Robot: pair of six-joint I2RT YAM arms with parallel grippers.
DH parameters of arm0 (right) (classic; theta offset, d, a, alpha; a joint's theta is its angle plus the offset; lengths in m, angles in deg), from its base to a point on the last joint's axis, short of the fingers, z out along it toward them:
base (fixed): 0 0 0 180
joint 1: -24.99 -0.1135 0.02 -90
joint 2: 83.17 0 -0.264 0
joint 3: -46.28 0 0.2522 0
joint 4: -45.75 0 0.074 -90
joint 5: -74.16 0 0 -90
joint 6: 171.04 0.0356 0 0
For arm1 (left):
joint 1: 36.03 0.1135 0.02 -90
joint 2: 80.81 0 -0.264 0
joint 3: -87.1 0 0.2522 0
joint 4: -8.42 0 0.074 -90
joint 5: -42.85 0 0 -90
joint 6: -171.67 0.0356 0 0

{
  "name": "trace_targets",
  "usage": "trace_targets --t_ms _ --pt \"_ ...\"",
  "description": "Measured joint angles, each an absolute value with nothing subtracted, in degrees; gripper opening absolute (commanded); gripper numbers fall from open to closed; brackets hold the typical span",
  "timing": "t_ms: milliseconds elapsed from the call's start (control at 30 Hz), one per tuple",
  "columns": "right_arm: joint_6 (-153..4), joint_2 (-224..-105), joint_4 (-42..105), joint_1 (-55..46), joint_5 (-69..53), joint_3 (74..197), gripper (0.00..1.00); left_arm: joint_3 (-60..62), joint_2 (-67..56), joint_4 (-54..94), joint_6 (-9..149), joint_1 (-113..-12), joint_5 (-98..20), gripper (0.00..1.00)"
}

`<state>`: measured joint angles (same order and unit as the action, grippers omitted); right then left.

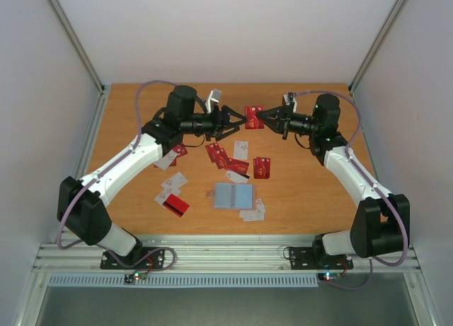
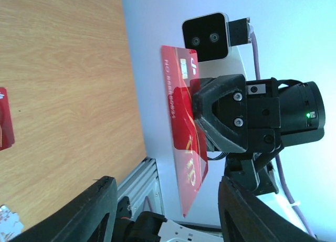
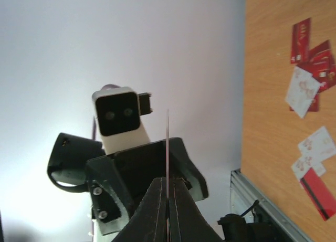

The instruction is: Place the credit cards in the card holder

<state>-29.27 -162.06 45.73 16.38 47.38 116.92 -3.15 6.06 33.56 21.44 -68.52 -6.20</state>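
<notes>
A red credit card (image 1: 253, 117) with gold lettering hangs in the air over the far middle of the table, with my right gripper (image 1: 261, 118) shut on it. In the right wrist view that card (image 3: 168, 137) is edge-on above the right gripper (image 3: 168, 181). My left gripper (image 1: 239, 121) faces it, open. In the left wrist view the card (image 2: 184, 121) reaches down between the wide-apart fingers (image 2: 100, 210) of my left gripper (image 2: 168, 216), touching neither. The card holder (image 1: 233, 196) lies open on the table, blue-grey inside up. Other credit cards (image 1: 221, 156) lie scattered around it.
Loose cards: two overlapping red ones (image 1: 262, 167) right of centre, white ones (image 1: 173, 181) and a black-striped red one (image 1: 175, 206) to the left, white ones (image 1: 251, 213) by the holder. A metal rail (image 1: 226, 255) runs along the near edge. White walls enclose the table.
</notes>
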Motion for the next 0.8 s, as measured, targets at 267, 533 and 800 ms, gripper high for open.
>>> trace_targets --t_ms 267,533,800 --pt "-24.1 -162.1 52.1 14.5 49.6 118.1 0.01 -3.2 6.1 30.7 18.7 -68.5 -5.1 0.34" --pt "-23.8 -162.1 53.1 13.6 50.8 118.9 0.01 -3.1 6.1 25.0 14.5 -68.5 -4.3 0.21" --pt "-23.0 -162.1 54.7 13.1 51.6 118.9 0.01 -3.5 6.1 23.7 13.1 -68.5 -3.6 0.0"
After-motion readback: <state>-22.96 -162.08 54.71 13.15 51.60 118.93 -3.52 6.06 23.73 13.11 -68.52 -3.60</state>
